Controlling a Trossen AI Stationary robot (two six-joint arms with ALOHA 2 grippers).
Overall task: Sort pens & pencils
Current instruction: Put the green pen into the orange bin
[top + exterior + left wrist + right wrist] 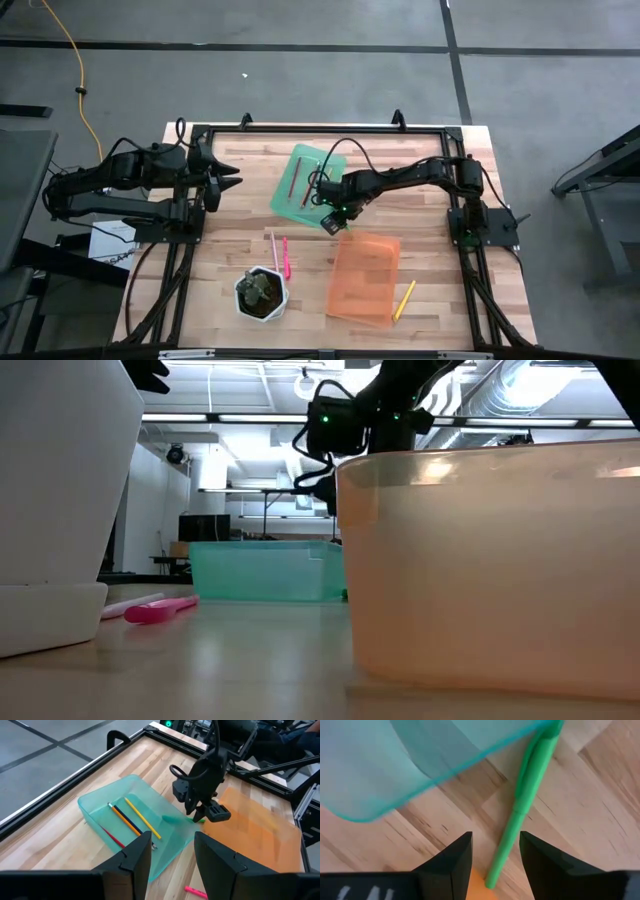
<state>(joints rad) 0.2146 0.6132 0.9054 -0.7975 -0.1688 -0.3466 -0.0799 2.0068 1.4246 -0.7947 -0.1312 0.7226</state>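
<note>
My right gripper (330,216) hangs low between the green tray (305,180) and the orange tray (363,278). It is open, and its fingers stand on either side of a bright green pen (520,810) that lies flat on the table by the green tray's corner (445,770). In the green tray (100,802) lie a yellow pencil (142,817), a dark brown one (125,820) and a red-brown one (112,837). A pink pen (285,257) and a pale peach one (273,250) lie on the wood. A yellow pencil (403,300) lies beside the orange tray. My left gripper (172,850) waits open at the table's left.
A white hexagonal plant pot (260,293) stands near the front edge, close to the pink pen. The orange tray's wall (477,887) is right under my right gripper. A black frame (320,128) runs round the table top. Bare wood shows at the table's far right.
</note>
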